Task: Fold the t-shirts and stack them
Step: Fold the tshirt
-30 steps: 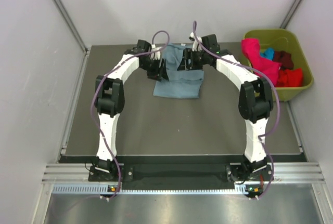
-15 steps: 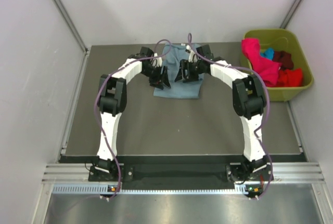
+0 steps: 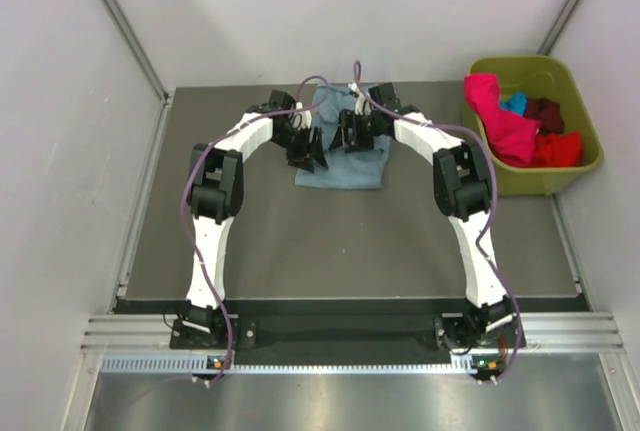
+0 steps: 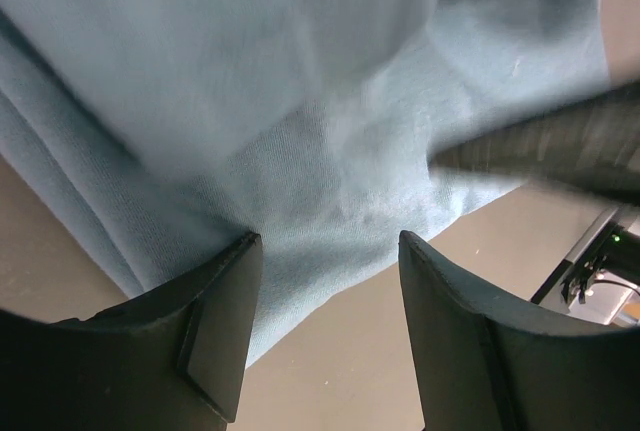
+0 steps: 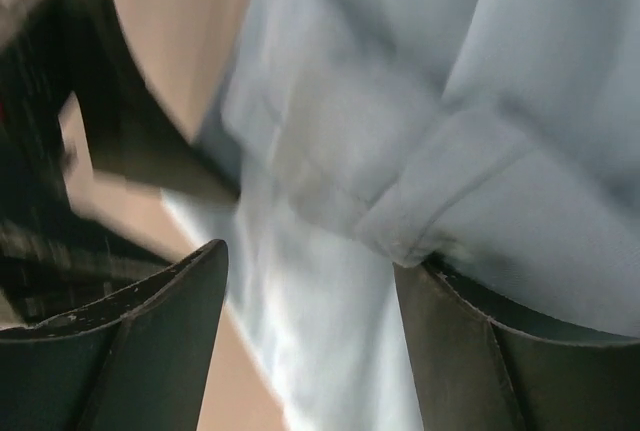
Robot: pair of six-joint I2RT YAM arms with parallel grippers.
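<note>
A grey-blue t-shirt [image 3: 342, 164] lies partly folded at the far middle of the table. My left gripper [image 3: 308, 151] is open at its left edge; in the left wrist view [image 4: 325, 251] the cloth [image 4: 300, 101] lies just beyond the spread jaws, its corner reaching between them. My right gripper [image 3: 345, 137] is open over the shirt's upper part; in the right wrist view [image 5: 310, 281] folded cloth [image 5: 480, 81] drapes onto the right finger [image 5: 470, 351]. Pink [image 3: 500, 116], red [image 3: 560, 149], maroon [image 3: 545, 111] and turquoise [image 3: 514, 103] shirts lie in the bin.
An olive-green bin [image 3: 575, 86] stands at the far right of the table [image 3: 330, 241]. White enclosure walls close in on left, right and back. Purple cables loop over both arms.
My right gripper has moved left and a little farther across the shirt. The shirt's raised upper part has dropped lower and flatter. My left gripper has shifted slightly.
</note>
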